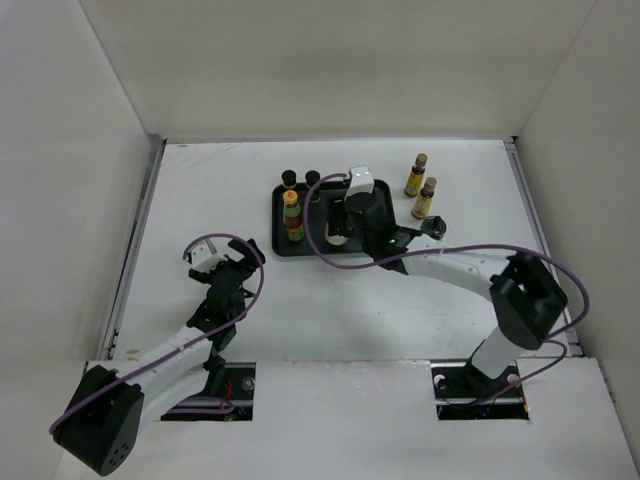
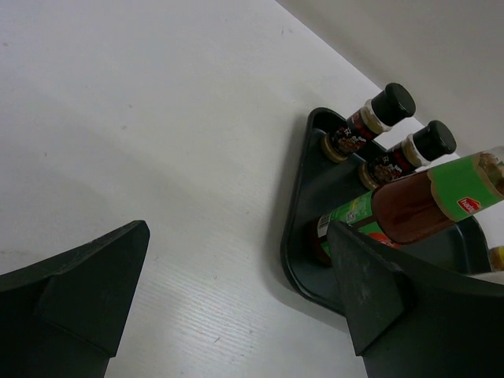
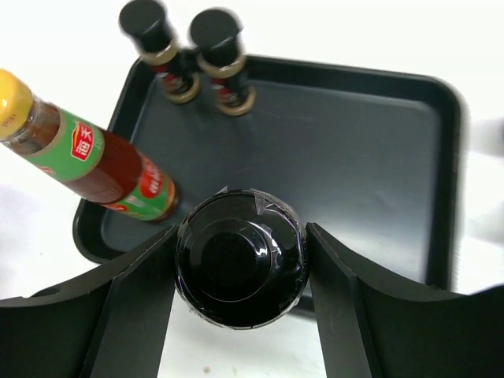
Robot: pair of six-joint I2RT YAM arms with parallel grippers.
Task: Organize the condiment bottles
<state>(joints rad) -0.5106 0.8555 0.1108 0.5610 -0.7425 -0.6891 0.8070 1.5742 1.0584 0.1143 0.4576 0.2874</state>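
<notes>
The right gripper [image 3: 240, 236] clasps a dark-capped jar [image 3: 240, 276] between its fingers, with the tray [image 3: 339, 134] beyond and the red bottle [image 3: 102, 161] just left. The left gripper [image 2: 236, 228] gapes wide above the worktop [image 2: 157, 118].

Robot lab: white-walled test table [image 1: 300, 320]

The jar [image 3: 240, 268] shows only its dark cap, body seemingly hidden beneath; the red bottle [image 2: 417, 203] runs off the right edge.

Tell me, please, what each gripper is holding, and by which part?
The right gripper grips the squat, black-capped jar by the sides of its cap; the open left gripper holds nothing.
</notes>
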